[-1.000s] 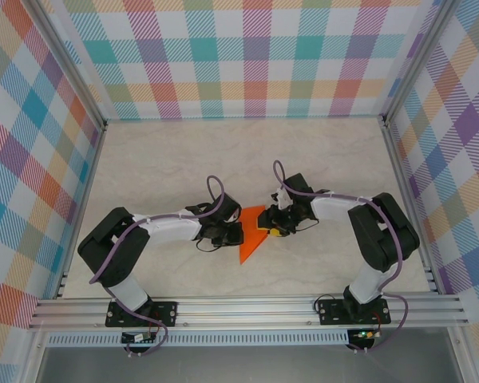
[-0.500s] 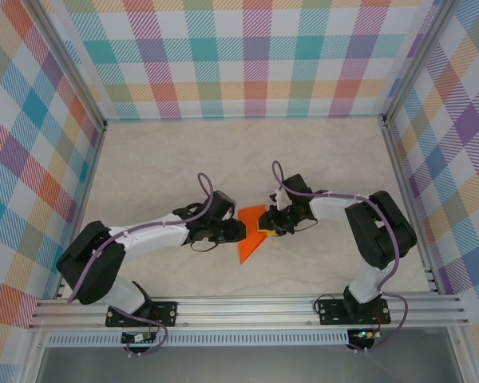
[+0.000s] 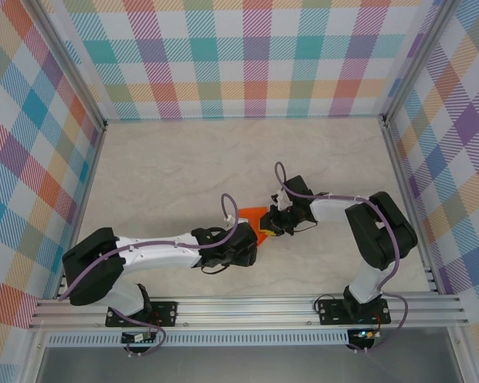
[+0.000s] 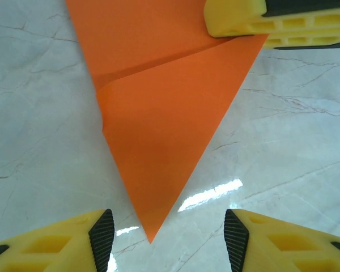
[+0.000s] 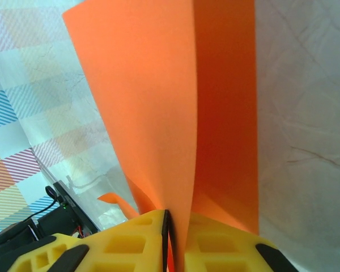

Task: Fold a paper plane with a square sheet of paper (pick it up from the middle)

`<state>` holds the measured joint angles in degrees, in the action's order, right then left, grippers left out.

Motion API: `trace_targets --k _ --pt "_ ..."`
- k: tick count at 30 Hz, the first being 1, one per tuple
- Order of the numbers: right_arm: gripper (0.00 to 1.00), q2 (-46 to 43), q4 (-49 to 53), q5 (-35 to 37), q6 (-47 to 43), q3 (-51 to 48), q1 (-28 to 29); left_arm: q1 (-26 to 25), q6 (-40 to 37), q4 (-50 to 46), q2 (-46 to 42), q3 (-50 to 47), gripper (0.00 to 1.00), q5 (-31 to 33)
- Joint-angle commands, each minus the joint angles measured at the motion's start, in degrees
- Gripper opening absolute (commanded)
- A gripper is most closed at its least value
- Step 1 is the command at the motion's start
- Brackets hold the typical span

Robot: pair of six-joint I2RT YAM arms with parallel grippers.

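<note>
The left claw (image 4: 169, 241) hangs apart over the pointed tip of the square sheet of paper (image 4: 158, 124), which lies creased on the tabletop (image 4: 283, 141). The right claw (image 5: 169, 232) is clamped on its edge; most folds remain, I'd say.

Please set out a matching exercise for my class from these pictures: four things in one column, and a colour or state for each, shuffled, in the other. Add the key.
Column 1
1. left tool
2. right tool
3. sheet of paper
4. tabletop

Column 2
A. pale, marble-patterned
B. shut on the paper's edge
C. orange, folded to a point
D. open, near the paper's pointed tip

Pairs: 1-D; 2-B; 3-C; 4-A
</note>
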<state>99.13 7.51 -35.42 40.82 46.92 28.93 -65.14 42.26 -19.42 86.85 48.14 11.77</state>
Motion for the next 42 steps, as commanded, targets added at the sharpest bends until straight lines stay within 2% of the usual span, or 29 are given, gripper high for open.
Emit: trace_targets --k 1,7,15,30,34,42 --pt "0.14 -1.78 -0.72 -0.52 1.27 -0.33 0.52 -3.01 0.64 -4.03 3.85 4.45 0.58 8.8" --pt "0.14 -2.18 -0.15 -0.84 1.74 0.1 0.7 -6.46 2.62 -11.21 11.6 11.54 0.58 17.5" --pt "0.15 -2.49 1.81 -0.46 1.09 0.86 0.69 -7.99 7.76 -16.44 15.96 14.7 0.55 23.59" --pt "0.15 -2.64 2.52 -0.62 0.71 1.16 0.69 -10.25 7.48 -17.22 19.93 17.84 0.48 25.53" --pt "0.15 -2.76 2.98 -0.57 0.42 1.34 0.69 -10.25 8.25 -17.92 20.84 17.96 0.4 26.06" --pt "0.16 -3.0 3.46 -0.37 0.23 1.51 0.7 -10.26 9.41 -19.49 23.1 19.09 0.34 27.06"
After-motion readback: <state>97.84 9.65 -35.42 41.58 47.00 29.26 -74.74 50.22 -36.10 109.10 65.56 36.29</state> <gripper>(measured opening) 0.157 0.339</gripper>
